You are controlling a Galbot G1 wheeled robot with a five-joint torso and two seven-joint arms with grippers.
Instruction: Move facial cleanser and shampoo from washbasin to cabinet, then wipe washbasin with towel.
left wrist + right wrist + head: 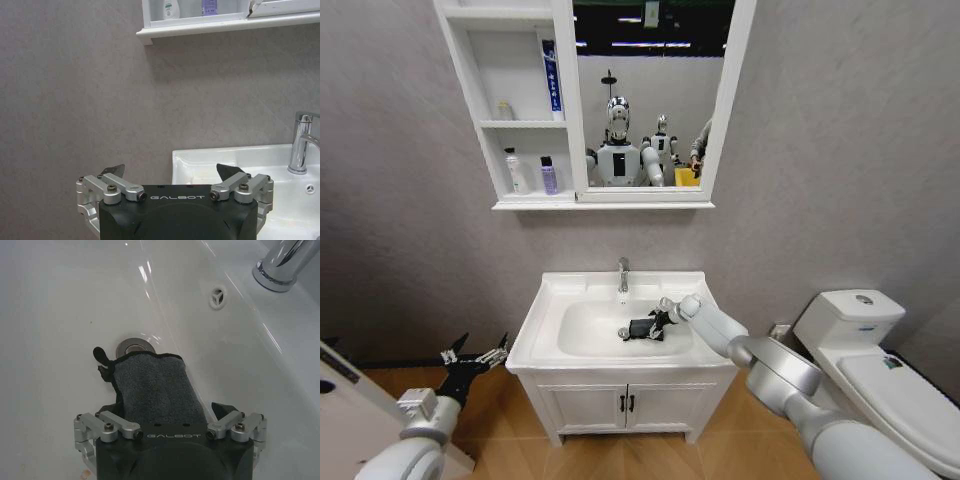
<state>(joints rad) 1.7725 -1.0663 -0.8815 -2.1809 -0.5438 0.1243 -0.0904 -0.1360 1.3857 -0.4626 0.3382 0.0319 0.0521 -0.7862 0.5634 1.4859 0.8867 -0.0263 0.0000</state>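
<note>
In the head view, the right gripper point(658, 324) reaches into the bowl of the washbasin point(550, 300) at mid-frame, its claw open over the dark towel point(642, 328) beside the drain point(623, 332). The left gripper point(475, 356) hangs at lower left, beside the basin, fingers spread apart. At upper left, the cabinet point(470, 80) holds a white bottle point(514, 172) and a purple bottle point(548, 176) on its bottom shelf.

In the left wrist view, the open left gripper point(172, 172) faces the grey wall point(100, 100), with the faucet point(302, 145) at right.

In the right wrist view, the towel point(157, 390) lies pressed on the bowl floor, touching the drain point(134, 346).
</note>
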